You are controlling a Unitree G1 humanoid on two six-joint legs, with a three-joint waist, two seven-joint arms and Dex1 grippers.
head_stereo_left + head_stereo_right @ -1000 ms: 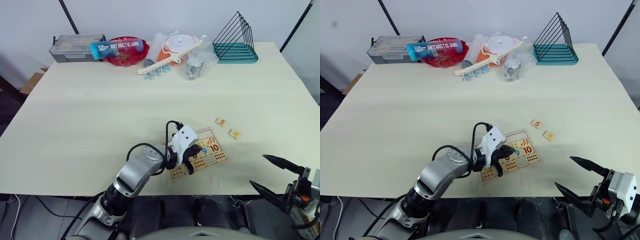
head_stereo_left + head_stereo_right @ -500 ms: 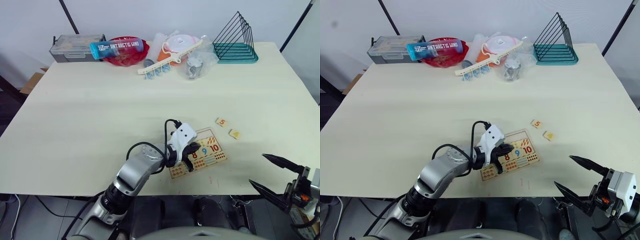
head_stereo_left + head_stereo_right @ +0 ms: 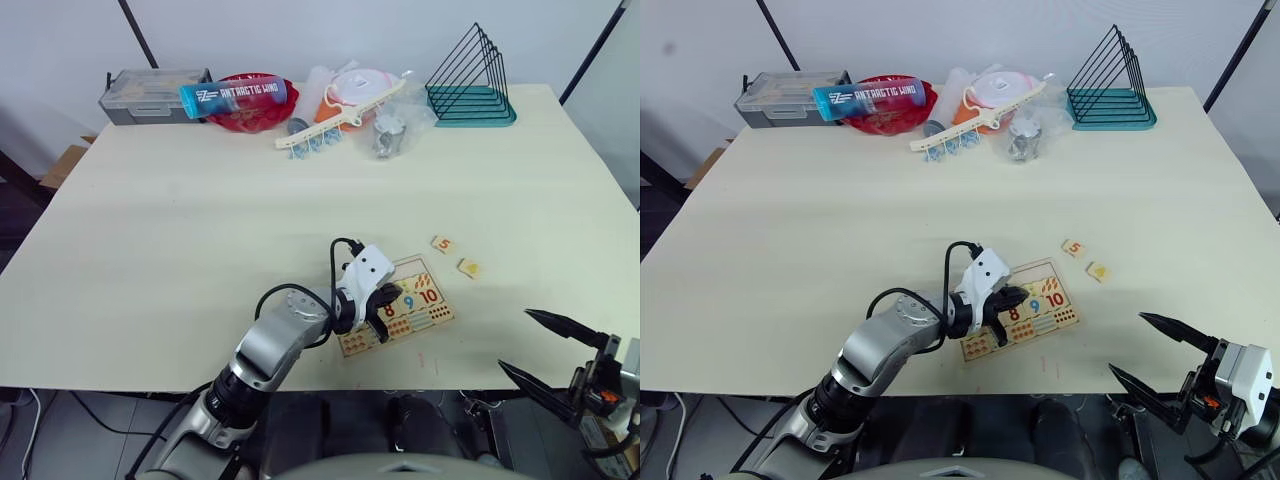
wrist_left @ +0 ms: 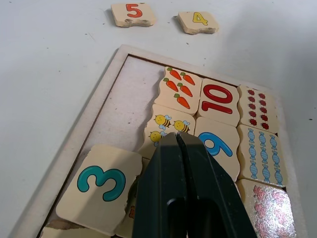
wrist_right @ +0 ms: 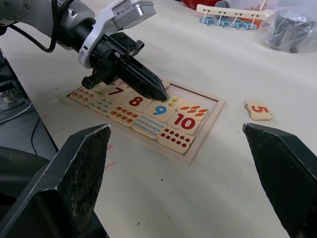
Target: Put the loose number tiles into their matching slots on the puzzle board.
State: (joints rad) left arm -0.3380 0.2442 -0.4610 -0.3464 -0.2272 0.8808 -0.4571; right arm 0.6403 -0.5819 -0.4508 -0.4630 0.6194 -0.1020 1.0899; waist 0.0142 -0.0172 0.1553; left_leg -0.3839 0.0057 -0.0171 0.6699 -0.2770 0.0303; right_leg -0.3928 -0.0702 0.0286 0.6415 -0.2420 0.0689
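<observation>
The puzzle board (image 4: 124,94) lies near the table's front edge. Its numerals 8, 9 and 10 and its picture tiles are seated. My left gripper (image 4: 174,138) is shut with nothing in it, its tip resting over the bee picture tile. A green 3 tile (image 4: 101,186) lies slightly askew in the bare slot row (image 4: 130,79), beside the fingers. A red 5 tile (image 3: 442,244) and a yellow 4 tile (image 3: 468,267) lie loose on the table, just right of the board. My right gripper (image 3: 513,338) is open, off the table's front right edge.
Along the far edge stand a grey box (image 3: 150,92), a blue bottle (image 3: 232,96) on a red bowl (image 3: 250,113), a white peg strip (image 3: 335,122), bagged items (image 3: 395,125) and a teal wire rack (image 3: 470,85).
My left gripper has drawn back slightly to the left over the board, uncovering the 8. The right gripper and the loose tiles have not moved.
</observation>
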